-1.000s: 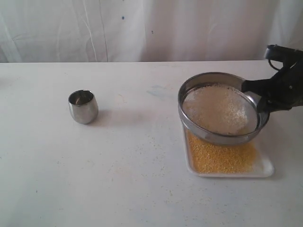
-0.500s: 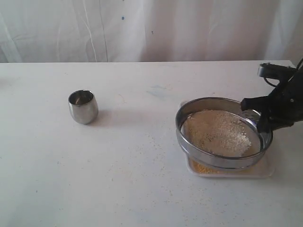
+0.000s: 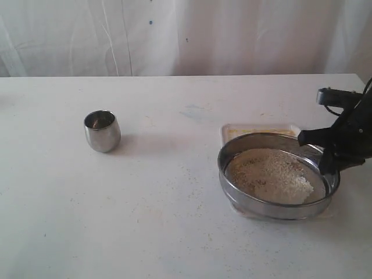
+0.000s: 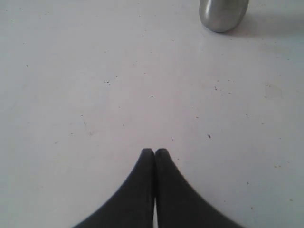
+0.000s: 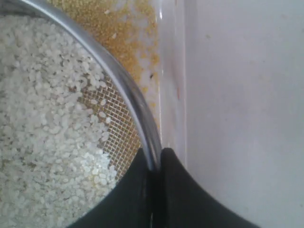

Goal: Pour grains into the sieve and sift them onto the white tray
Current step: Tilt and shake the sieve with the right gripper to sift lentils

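The steel sieve (image 3: 273, 210) hangs low over the white tray (image 3: 256, 129) and hides most of it. My right gripper (image 3: 321, 152) is shut on the sieve's right rim. Pale whitish grains (image 3: 270, 174) lie on the mesh. In the right wrist view the black fingers (image 5: 175, 190) pinch the sieve rim (image 5: 128, 90), one inside and one outside. White grains (image 5: 42, 123) fill the sieve, and fine yellow grains (image 5: 118, 28) lie on the tray (image 5: 168, 71) below. My left gripper (image 4: 155, 152) is shut and empty above bare table.
A small rounded steel cup (image 3: 102, 131) stands upright at the left of the white table (image 3: 174, 192), far from the sieve. The cup (image 4: 223, 14) also shows ahead of my left gripper. A white curtain hangs behind the table.
My right gripper has carried the sieve down and toward the table's near edge. The sieve now covers most of the yellow grains on the tray, and only the tray's far end and slivers of its near and right edges show.
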